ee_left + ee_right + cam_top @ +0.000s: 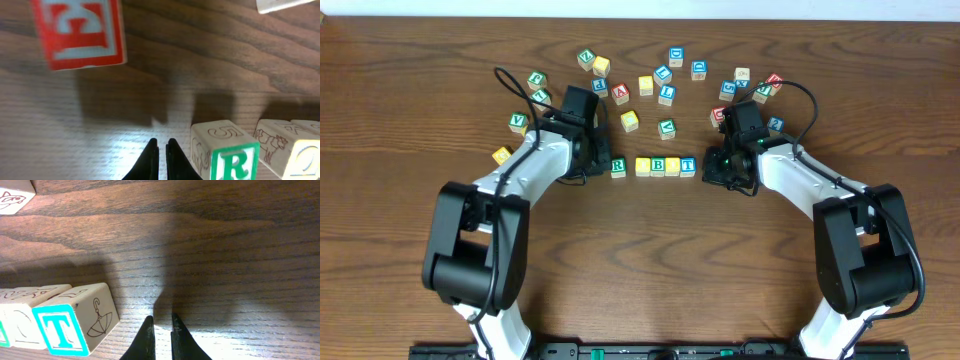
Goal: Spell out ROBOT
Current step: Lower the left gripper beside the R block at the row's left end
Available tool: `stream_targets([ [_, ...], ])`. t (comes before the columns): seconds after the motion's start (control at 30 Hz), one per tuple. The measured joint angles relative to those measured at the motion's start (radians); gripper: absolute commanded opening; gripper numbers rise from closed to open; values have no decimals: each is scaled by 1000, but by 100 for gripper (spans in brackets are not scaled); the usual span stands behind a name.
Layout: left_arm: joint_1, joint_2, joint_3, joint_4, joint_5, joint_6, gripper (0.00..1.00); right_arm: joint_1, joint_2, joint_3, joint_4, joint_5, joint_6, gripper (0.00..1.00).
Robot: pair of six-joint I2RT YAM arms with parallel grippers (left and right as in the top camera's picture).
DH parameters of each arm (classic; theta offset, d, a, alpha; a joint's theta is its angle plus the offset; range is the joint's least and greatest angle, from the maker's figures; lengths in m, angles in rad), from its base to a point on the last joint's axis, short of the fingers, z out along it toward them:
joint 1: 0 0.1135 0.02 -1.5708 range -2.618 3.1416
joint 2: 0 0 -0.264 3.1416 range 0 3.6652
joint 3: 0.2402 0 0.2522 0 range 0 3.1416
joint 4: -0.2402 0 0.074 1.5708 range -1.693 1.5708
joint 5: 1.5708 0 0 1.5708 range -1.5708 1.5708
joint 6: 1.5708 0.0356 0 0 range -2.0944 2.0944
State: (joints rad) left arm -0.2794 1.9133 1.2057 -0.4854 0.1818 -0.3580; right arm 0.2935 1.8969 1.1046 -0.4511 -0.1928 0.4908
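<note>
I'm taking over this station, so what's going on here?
Two arms are spelling ROBOT with letter cubes on the table. The row reads R, yellow cube, B, second yellow cube, T. R sits slightly apart from the rest. The left gripper is shut and empty beside R. The right gripper is shut and empty beside T. Spare cubes lie scattered behind.
</note>
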Motion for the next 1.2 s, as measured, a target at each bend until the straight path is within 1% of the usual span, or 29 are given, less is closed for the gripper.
stream_targets([
  [0.23, -3, 13, -1, 47, 15, 42, 8, 0, 0, 0, 0, 0, 0, 8],
  [0.4, -9, 13, -1, 57, 46, 89, 7, 0, 0, 0, 0, 0, 0, 8],
  [0.57, -33, 13, -1, 59, 53, 105, 8, 0, 0, 0, 0, 0, 0, 8],
  [0.77, -48, 13, -1, 56, 56, 103, 8, 0, 0, 0, 0, 0, 0, 8],
  [1.2, -48, 13, -1, 47, 56, 56, 8, 0, 0, 0, 0, 0, 0, 8],
])
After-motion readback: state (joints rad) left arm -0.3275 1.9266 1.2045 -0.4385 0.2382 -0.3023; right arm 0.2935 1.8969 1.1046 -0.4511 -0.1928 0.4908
